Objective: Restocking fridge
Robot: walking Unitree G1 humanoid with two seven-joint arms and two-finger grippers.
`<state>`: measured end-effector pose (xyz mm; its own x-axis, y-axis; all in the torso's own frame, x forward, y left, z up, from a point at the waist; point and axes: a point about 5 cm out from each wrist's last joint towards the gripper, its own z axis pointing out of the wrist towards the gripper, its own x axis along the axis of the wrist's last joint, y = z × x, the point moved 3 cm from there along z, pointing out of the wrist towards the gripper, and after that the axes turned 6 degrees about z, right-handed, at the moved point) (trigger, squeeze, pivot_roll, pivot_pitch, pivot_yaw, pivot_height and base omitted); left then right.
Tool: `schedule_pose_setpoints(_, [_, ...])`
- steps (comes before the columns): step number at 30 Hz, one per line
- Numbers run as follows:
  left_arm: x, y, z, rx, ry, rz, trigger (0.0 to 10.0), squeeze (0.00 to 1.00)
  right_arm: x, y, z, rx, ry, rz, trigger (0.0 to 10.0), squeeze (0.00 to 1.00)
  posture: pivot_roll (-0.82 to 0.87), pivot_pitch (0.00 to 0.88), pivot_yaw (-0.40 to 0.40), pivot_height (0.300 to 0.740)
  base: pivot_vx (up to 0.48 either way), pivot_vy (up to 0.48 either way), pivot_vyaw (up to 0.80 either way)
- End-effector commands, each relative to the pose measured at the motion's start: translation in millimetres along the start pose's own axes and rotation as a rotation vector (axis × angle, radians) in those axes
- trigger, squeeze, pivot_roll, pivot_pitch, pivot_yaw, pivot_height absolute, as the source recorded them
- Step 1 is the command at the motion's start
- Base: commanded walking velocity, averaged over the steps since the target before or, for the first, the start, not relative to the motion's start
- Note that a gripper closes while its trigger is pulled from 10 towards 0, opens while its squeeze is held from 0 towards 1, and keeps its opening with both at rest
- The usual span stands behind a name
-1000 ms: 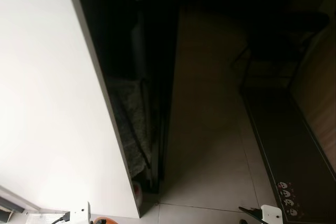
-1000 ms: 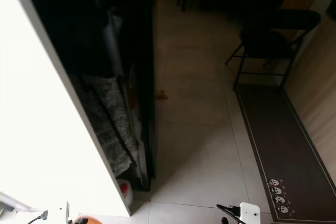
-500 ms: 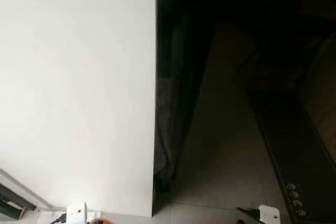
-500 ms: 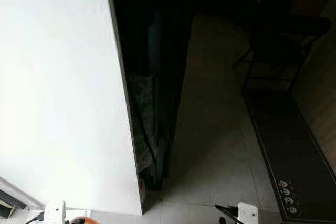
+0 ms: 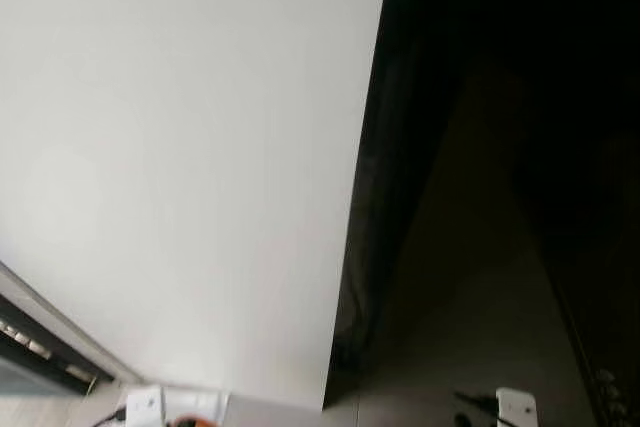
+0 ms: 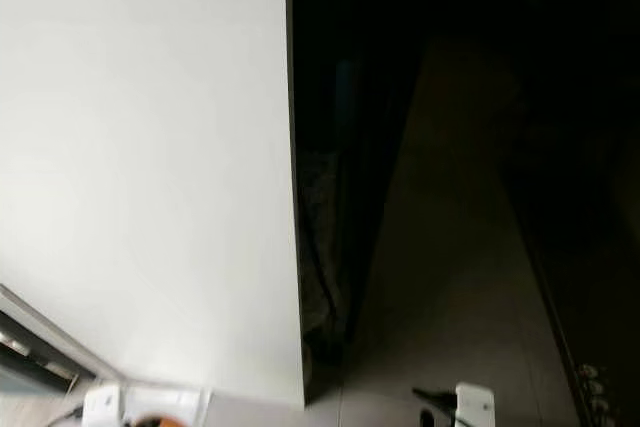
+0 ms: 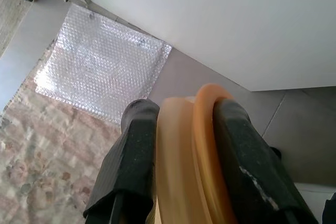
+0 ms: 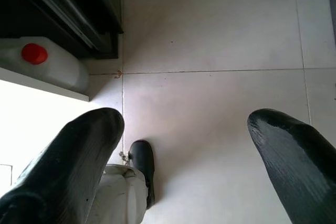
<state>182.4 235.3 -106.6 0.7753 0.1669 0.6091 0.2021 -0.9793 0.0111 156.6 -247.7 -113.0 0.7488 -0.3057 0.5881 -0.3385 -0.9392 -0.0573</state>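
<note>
At ten o'clock a white panel (image 5: 180,167) fills our head view, dark gap at one. We judge restocking barely begun: nothing is shelved yet. Our left gripper (image 7: 181,150) pinches an orange item (image 7: 191,166) above bubble wrap (image 7: 100,74). Our right gripper (image 8: 184,150) hangs spread and empty above floor tiles (image 8: 210,40), a jug (image 8: 50,64) at ten.

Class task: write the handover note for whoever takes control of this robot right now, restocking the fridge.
Left pincer: shut on an orange item, held low over the floor by a bubble-wrap sheet.
Right pincer: open, holding nothing, above floor tiles.
White door fills most of the head view; a red-capped jug sits beside it.
Done: item picked up. Left: place it in the fridge.
</note>
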Motion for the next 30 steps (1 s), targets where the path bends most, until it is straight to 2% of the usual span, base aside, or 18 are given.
schedule_pose_setpoints(1, [-17.3, -4.0, -3.8, 0.006, -0.06, 0.021, 10.0, 0.0, -1.2, -4.9, 0.3, 0.005, 0.007, 0.004, 10.0, 0.0, -0.16, 0.0, 0.006, 0.74, 0.0, 0.0, 0.0])
schedule_pose_setpoints(7, [-17.3, -4.5, -3.9, 0.007, -0.059, 0.022, 10.0, 0.0, 4.1, -4.1, -0.2, -0.007, 0.056, -0.004, 10.0, 0.0, -0.16, 0.0, 0.007, 0.74, 0.0, 0.0, 0.0])
schedule_pose_setpoints(12, [-17.3, -5.4, -4.1, 0.008, -0.058, 0.024, 10.0, 0.0, 12.1, -1.2, -2.1, -0.052, 0.145, 0.017, 10.0, 0.0, -0.17, 0.0, 0.01, 0.74, 0.0, 0.0, 0.0])
schedule_pose_setpoints(16, [-17.3, -6.1, -4.2, 0.009, -0.057, 0.026, 10.0, 0.0, 17.6, -0.9, -3.6, -0.064, 0.197, -0.005, 10.0, 0.0, -0.17, 0.0, 0.013, 0.74, 0.0, 0.0, 0.0])
schedule_pose_setpoints(18, [-17.2, -6.1, -4.3, 0.009, -0.057, 0.028, 10.0, 0.0, 40.1, -4.1, -1.7, -0.06, 0.272, -0.031, 10.0, 0.0, -0.17, 0.0, 0.013, 0.74, 0.0, 0.0, 0.0])
schedule_pose_setpoints(19, [-17.0, -6.2, -4.2, 0.009, -0.055, 0.029, 10.0, 0.0, 88.4, -10.5, -1.3, -0.061, 0.422, -0.081, 10.0, 0.0, -0.17, 0.0, 0.013, 0.74, 0.0, 0.0, 0.0])
schedule_pose_setpoints(22, [-16.8, -6.5, -4.2, 0.01, -0.055, 0.033, 10.0, 0.0, 130.1, -16.5, -7.7, -0.047, 0.572, -0.134, 10.0, 0.0, -0.17, 0.0, 0.013, 0.74, 0.0, 0.0, 0.0])
schedule_pose_setpoints(26, [-16.0, -6.6, -4.0, 0.01, -0.054, 0.039, 10.0, 0.0, 167.3, -36.8, -17.9, 0.025, 0.722, -0.195, 10.0, 0.0, -0.18, 0.0, 0.014, 0.74, 0.0, 0.0, 0.0])
schedule_pose_setpoints(30, [-15.8, -6.4, -4.0, 0.011, -0.051, 0.037, 10.0, 0.0, 190.0, -51.9, -25.3, 0.047, 0.792, -0.243, 10.0, 0.0, -0.18, 0.0, 0.005, 0.74, 0.0, 0.0, 0.0])
